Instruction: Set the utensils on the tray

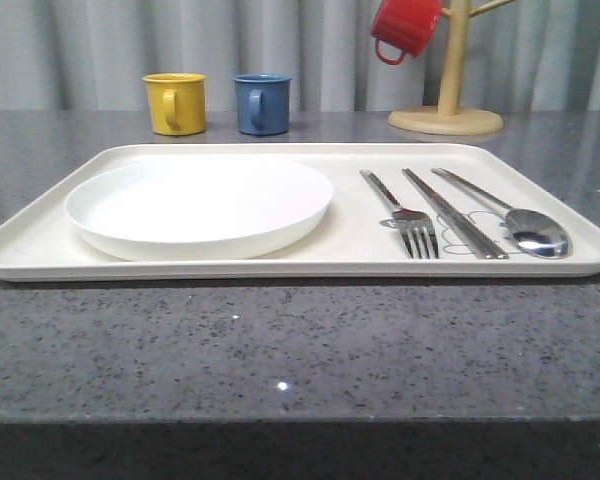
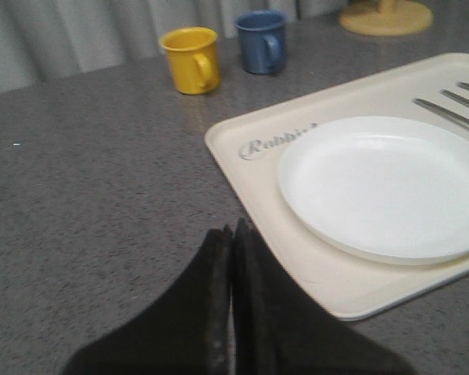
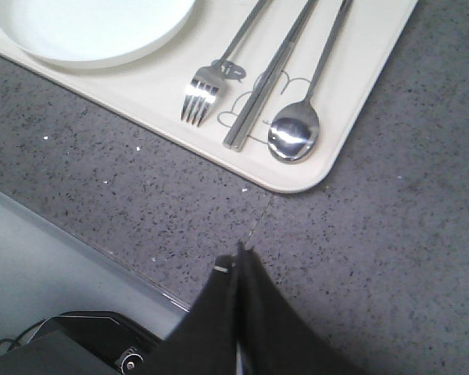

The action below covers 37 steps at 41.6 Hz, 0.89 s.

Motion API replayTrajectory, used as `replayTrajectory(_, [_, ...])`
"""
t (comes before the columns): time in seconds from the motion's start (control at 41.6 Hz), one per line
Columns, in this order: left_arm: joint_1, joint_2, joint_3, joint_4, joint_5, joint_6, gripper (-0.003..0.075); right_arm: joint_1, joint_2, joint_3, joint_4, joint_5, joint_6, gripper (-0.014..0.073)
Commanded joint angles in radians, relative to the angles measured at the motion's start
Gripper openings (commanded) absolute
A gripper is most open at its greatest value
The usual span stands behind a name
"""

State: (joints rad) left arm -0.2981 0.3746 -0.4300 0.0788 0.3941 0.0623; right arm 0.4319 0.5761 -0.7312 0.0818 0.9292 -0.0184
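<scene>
The cream tray (image 1: 230, 268) lies across the grey table. On its right part lie the silver fork (image 1: 404, 216), the pair of chopsticks (image 1: 452, 212) and the spoon (image 1: 525, 229), side by side over the rabbit drawing. In the right wrist view the fork (image 3: 207, 84), chopsticks (image 3: 267, 82) and spoon (image 3: 297, 133) rest on the tray (image 3: 367, 70); my right gripper (image 3: 236, 254) is shut and empty over the table near the front edge, short of the tray's corner. My left gripper (image 2: 232, 232) is shut and empty beside the tray's (image 2: 242, 168) left rim.
A round white plate (image 1: 200, 205) fills the tray's left half. Behind the tray stand a yellow mug (image 1: 175, 102) and a blue mug (image 1: 261, 103). A red mug (image 1: 405, 27) hangs on a wooden mug tree (image 1: 448, 100) at back right. The table's front edge (image 3: 102, 242) is close to my right gripper.
</scene>
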Motion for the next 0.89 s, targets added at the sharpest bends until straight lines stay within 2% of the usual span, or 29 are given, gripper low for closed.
replayTrajectory(0.0, [0.082,-0.118,0.100,-0.009,-0.173,-0.001,-0.0018,0.000,0.002,-0.025,0.004,-0.065,-0.009,-0.0069])
replayTrajectory(0.144, [0.202,-0.282,0.251,-0.057,-0.233,-0.001,-0.0018,0.000,0.002,-0.025,0.004,-0.065,-0.009,-0.0069])
replayTrajectory(0.265, [0.258,-0.368,0.346,-0.093,-0.309,-0.001,-0.0018,0.000,0.002,-0.025,0.004,-0.065,-0.009,-0.0069])
replayTrajectory(0.433, [0.276,-0.402,0.436,-0.095,-0.470,-0.001,-0.0018,0.000,0.002,-0.025,0.004,-0.065,-0.009,-0.0069])
replayTrajectory(0.866, [0.292,-0.404,0.436,-0.095,-0.475,-0.001,-0.0018,0.000,0.002,-0.025,0.004,-0.063,-0.009,-0.0069])
